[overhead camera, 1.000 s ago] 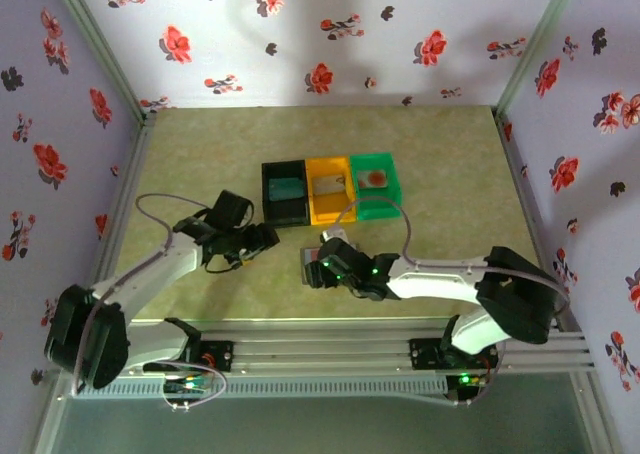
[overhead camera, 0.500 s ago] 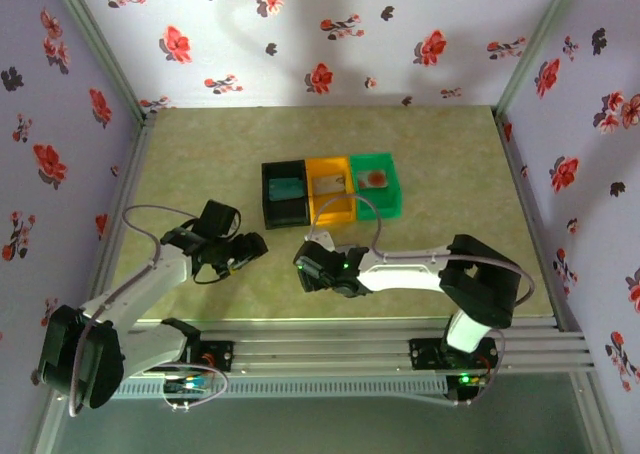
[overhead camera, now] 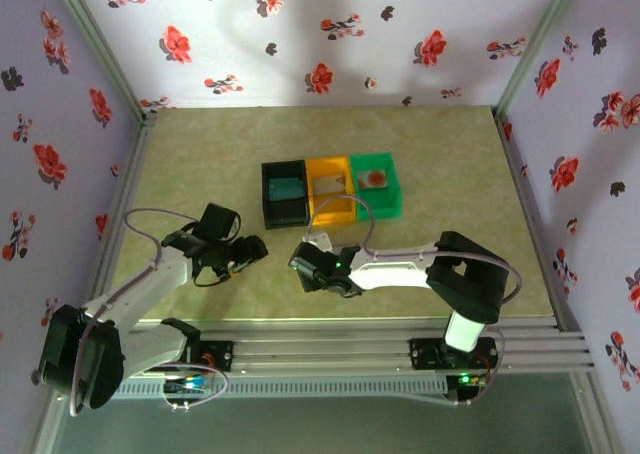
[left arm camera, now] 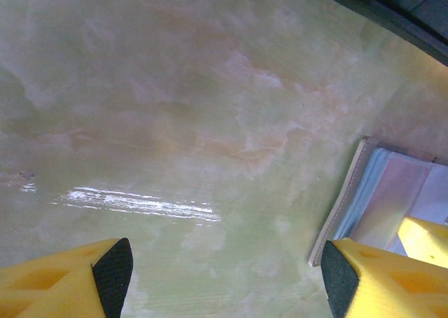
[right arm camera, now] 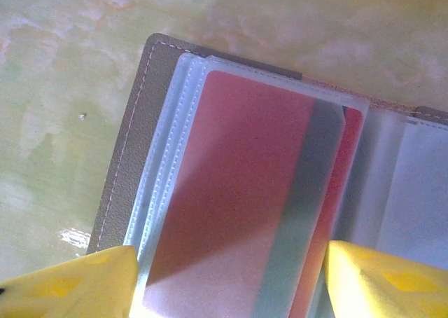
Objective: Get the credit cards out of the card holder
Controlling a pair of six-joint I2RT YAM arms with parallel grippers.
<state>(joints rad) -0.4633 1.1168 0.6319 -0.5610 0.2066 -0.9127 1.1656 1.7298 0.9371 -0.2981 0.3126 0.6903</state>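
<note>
Seen from the top external view, the marbled green surface (overhead camera: 200,154) carries a row of three bins near its centre: a black bin (overhead camera: 268,206) holding a teal card (overhead camera: 287,188), an orange bin (overhead camera: 330,210) holding a greyish card (overhead camera: 336,182), and a green bin (overhead camera: 392,186) holding a pale card with a red-orange blot (overhead camera: 375,178). The left arm (overhead camera: 150,279) reaches toward the middle, and the left jaws stand apart over bare surface just to the near left of the black bin; in the left wrist view their yellow fingertips (left arm camera: 70,283) hold nothing between them. The card holder (left arm camera: 378,199) lies flat at the right margin of that view, with a corner of the black bin beyond it. The right arm (overhead camera: 400,269) stretches leftward across the near part of the surface and ends directly above the card holder, just in front of the orange bin. In the right wrist view the card holder (right arm camera: 129,143) lies open, its grey-brown cover framing stacked clear sleeves (right arm camera: 175,122), and a red card (right arm camera: 238,192) with a grey stripe sits inside the uppermost sleeve. The right jaws are apart, one yellow fingertip (right arm camera: 70,283) to each side of that sleeved card; whether they touch the sleeve cannot be told.
</note>
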